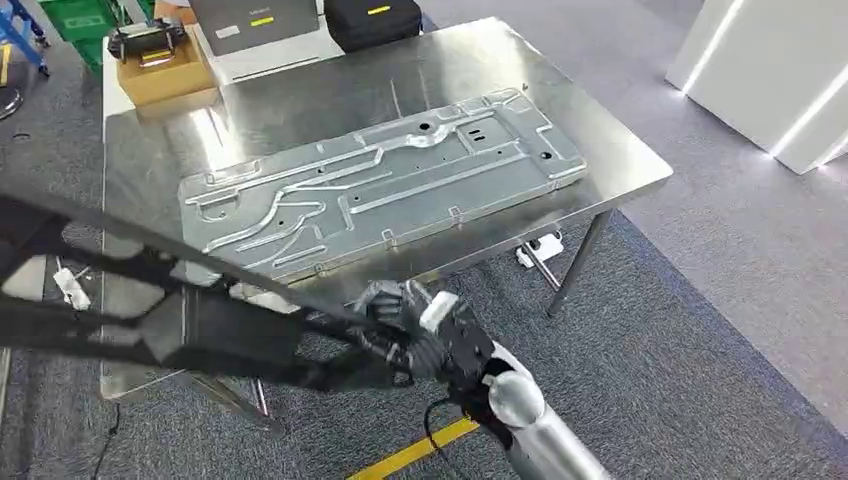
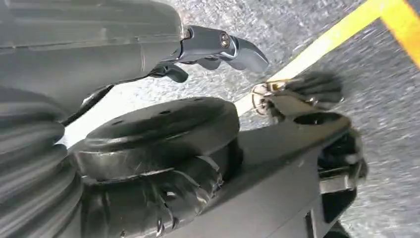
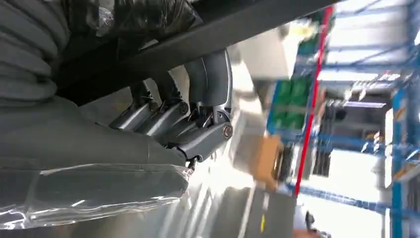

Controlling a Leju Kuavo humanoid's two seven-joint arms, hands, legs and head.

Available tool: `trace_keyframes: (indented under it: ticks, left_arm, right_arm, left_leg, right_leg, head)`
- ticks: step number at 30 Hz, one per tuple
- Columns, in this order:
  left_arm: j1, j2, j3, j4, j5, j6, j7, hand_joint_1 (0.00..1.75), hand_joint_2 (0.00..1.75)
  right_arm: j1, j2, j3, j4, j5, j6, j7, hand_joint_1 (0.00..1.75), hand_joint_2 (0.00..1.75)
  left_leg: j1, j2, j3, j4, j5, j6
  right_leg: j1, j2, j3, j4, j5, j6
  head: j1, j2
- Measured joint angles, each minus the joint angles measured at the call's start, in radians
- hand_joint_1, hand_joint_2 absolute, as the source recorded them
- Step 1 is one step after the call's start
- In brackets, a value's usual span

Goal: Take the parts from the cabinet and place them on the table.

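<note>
A long black frame-shaped part (image 1: 230, 335) hangs in front of the steel table (image 1: 620, 165), hiding part of its near edge, running from the far left to the middle of the head view. My right hand (image 1: 420, 330) grips its right end; the right wrist view has the fingers (image 3: 198, 119) curled round a black bar (image 3: 237, 25) of the part. In the left wrist view the part's round boss (image 2: 163, 129) lies against my left hand (image 2: 148, 54), with a silver finger (image 2: 223, 47) reaching over it. A large stamped metal panel (image 1: 380, 185) lies flat on the table.
At the table's far left corner sits a cardboard box (image 1: 165, 75) with a black device on it. A grey case (image 1: 255, 20) and a black case (image 1: 375, 20) stand behind the table. A white cabinet (image 1: 770, 80) is at the right, and a yellow line (image 1: 410, 455) marks the carpet.
</note>
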Motion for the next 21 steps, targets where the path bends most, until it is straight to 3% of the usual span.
trace_keyframes:
  ticks: [2,3,4,5,7,8,9,10,13,14,16,18,20,21]
  left_arm:
    - [0.002,0.000,-0.001,0.000,-0.010,-0.004,0.002,0.00,1.75]
    - [0.000,0.000,-0.002,0.000,-0.016,-0.008,0.004,0.00,1.75]
    - [0.001,0.000,-0.003,0.000,-0.020,-0.011,0.006,0.00,1.75]
    - [0.001,0.000,-0.003,0.000,-0.022,-0.014,0.006,0.00,1.75]
    - [-0.001,0.000,-0.004,0.000,-0.033,-0.018,0.009,0.00,1.75]
    - [-0.001,0.000,-0.004,0.000,-0.037,-0.018,0.012,0.00,1.75]
    - [-0.002,0.000,-0.005,0.000,-0.043,-0.020,0.017,0.00,1.75]
    - [-0.004,0.000,-0.006,0.000,-0.048,-0.021,0.021,0.00,1.75]
    - [-0.010,-0.001,-0.013,0.000,-0.060,-0.028,0.031,0.00,1.75]
    - [-0.010,0.000,-0.015,0.000,-0.063,-0.031,0.034,0.00,1.75]
    - [-0.014,0.000,-0.021,0.000,-0.072,-0.033,0.041,0.00,1.75]
    - [-0.016,0.000,-0.025,0.000,-0.075,-0.035,0.043,0.00,1.75]
    - [-0.018,0.000,-0.028,0.000,-0.083,-0.036,0.045,0.00,1.75]
    - [-0.019,0.000,-0.029,0.000,-0.084,-0.036,0.047,0.00,1.75]
  right_arm:
    - [-0.074,0.011,-0.013,0.056,0.005,-0.028,0.023,1.55,1.75]
    - [-0.114,0.018,-0.018,0.084,0.008,-0.041,0.034,1.55,1.75]
    - [-0.151,0.021,-0.023,0.109,0.010,-0.050,0.041,1.55,1.75]
    - [-0.186,0.027,-0.029,0.130,0.012,-0.058,0.048,1.55,1.75]
    - [-0.242,0.034,-0.044,0.188,0.024,-0.079,0.060,1.55,1.75]
    - [-0.266,0.037,-0.049,0.209,0.029,-0.087,0.067,1.55,1.75]
    - [-0.291,0.042,-0.058,0.247,0.038,-0.101,0.078,1.55,1.75]
    - [-0.311,0.046,-0.065,0.272,0.042,-0.110,0.085,1.55,1.75]
    - [-0.387,0.069,-0.090,0.347,0.059,-0.140,0.101,1.55,1.75]
    - [-0.415,0.075,-0.096,0.373,0.063,-0.147,0.102,1.55,1.75]
    - [-0.452,0.092,-0.109,0.419,0.091,-0.174,0.104,1.55,1.75]
    - [-0.485,0.102,-0.110,0.469,0.133,-0.209,0.109,1.55,1.75]
    - [-0.513,0.118,-0.110,0.506,0.188,-0.262,0.112,1.55,1.75]
    - [-0.525,0.123,-0.110,0.522,0.215,-0.292,0.115,1.55,1.75]
  left_leg:
    - [-0.002,-0.005,-0.004,-0.002,0.004,0.007]
    - [0.005,-0.006,0.002,-0.015,0.011,0.017]
    - [0.007,-0.006,0.007,-0.021,0.016,0.021]
    - [0.007,-0.005,0.007,-0.022,0.017,0.026]
    - [0.005,-0.005,0.007,-0.022,0.016,0.029]
    - [0.005,-0.007,0.006,-0.020,0.015,0.031]
    - [0.005,-0.009,0.006,-0.019,0.014,0.031]
    - [0.005,-0.012,0.008,-0.016,0.013,0.031]
    - [0.005,-0.018,0.010,-0.004,0.000,0.023]
    - [-0.002,-0.017,0.003,0.001,-0.004,0.017]
    - [0.000,-0.018,-0.002,-0.001,0.000,0.009]
    - [0.000,-0.018,0.001,-0.005,-0.001,-0.002]
    - [0.003,-0.012,-0.016,0.039,-0.034,-0.011]
    - [0.004,-0.011,-0.050,0.108,-0.067,-0.016]
  right_leg:
    - [-0.002,-0.004,0.001,-0.005,0.004,0.008]
    - [0.003,-0.005,0.001,-0.004,0.002,0.014]
    - [-0.001,0.000,-0.005,0.015,-0.010,0.018]
    - [-0.001,0.004,-0.031,0.065,-0.042,0.020]
    - [-0.005,0.007,-0.110,0.225,-0.110,0.024]
    - [-0.006,0.008,-0.144,0.286,-0.125,0.026]
    - [-0.007,0.008,-0.161,0.308,-0.118,0.026]
    - [-0.008,0.008,-0.155,0.285,-0.091,0.026]
    - [-0.009,0.010,-0.051,0.044,0.045,0.018]
    - [-0.003,0.014,-0.037,0.022,0.027,0.017]
    - [-0.004,0.014,-0.039,0.008,0.027,0.012]
    - [-0.004,0.016,-0.036,0.002,0.029,0.000]
    - [-0.010,0.012,-0.025,-0.008,0.031,-0.012]
    - [-0.010,0.011,-0.025,-0.008,0.029,-0.015]
  head:
    - [0.000,0.000]
    - [0.000,0.000]
    - [0.000,0.000]
    - [0.001,0.000]
    - [0.001,0.000]
    - [0.001,0.000]
    - [0.001,0.000]
    - [0.001,0.000]
    - [0.001,0.000]
    - [0.001,0.000]
    - [0.001,0.000]
    - [0.001,0.000]
    - [0.000,0.000]
    - [0.000,0.000]
